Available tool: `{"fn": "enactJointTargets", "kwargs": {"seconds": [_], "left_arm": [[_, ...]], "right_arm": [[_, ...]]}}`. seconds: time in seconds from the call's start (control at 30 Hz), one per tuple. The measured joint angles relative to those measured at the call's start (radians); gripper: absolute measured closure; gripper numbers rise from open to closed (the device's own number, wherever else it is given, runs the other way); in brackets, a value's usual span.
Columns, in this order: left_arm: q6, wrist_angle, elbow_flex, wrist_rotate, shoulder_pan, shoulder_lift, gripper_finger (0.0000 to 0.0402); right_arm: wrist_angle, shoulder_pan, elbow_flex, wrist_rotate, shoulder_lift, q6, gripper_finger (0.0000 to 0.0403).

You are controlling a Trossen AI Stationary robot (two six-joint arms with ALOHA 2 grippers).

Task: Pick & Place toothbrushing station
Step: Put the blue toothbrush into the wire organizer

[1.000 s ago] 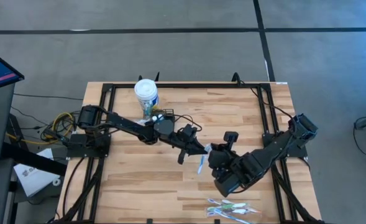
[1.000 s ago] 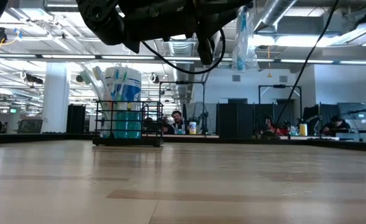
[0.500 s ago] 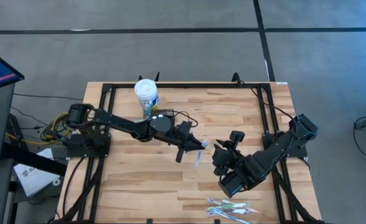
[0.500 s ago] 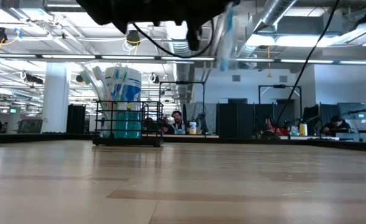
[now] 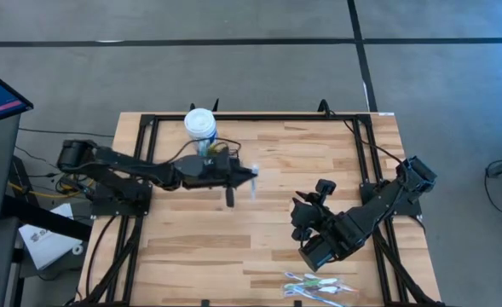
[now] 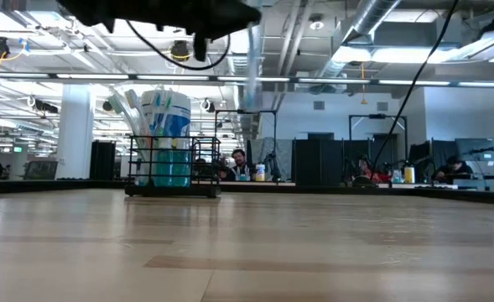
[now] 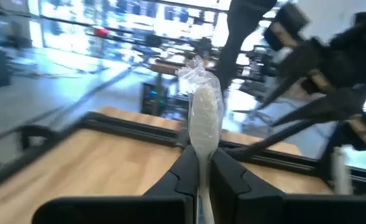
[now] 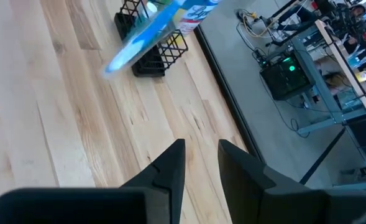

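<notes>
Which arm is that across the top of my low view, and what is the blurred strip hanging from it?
Observer: It is the left arm. The left gripper is shut on a plastic-wrapped toothbrush.
Operator: Is it over the black caddy?
Observer: No. Seen from above, it hangs beside the black caddy, on the side towards the right arm.
Operator: Where is the right arm?
Observer: The right gripper is open and empty, above the table's right half.
</notes>
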Motion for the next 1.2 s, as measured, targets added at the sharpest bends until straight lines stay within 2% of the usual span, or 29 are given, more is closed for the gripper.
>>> {"fn": "enactJointTargets", "kwargs": {"seconds": [0.27,0.43,0.67,1.2], "left_arm": [[0.068,0.004,-0.102,-0.222,0.005,-0.104,0.0395],[0.141,0.024,-0.115,-0.308,0.009,-0.112,0.0395],[0.186,0.034,-0.115,-0.318,0.068,-0.112,0.0395],[0.186,0.039,-0.121,-0.334,0.184,-0.112,0.0394]], "right_arm": [[0.032,-0.001,0.000,0.000,0.000,-0.006,0.0317],[0.038,-0.003,0.000,0.000,0.000,-0.010,0.0317],[0.053,-0.011,-0.014,0.000,0.001,-0.010,0.0317],[0.035,-0.045,-0.016,0.002,0.056,-0.017,0.0317]]}}
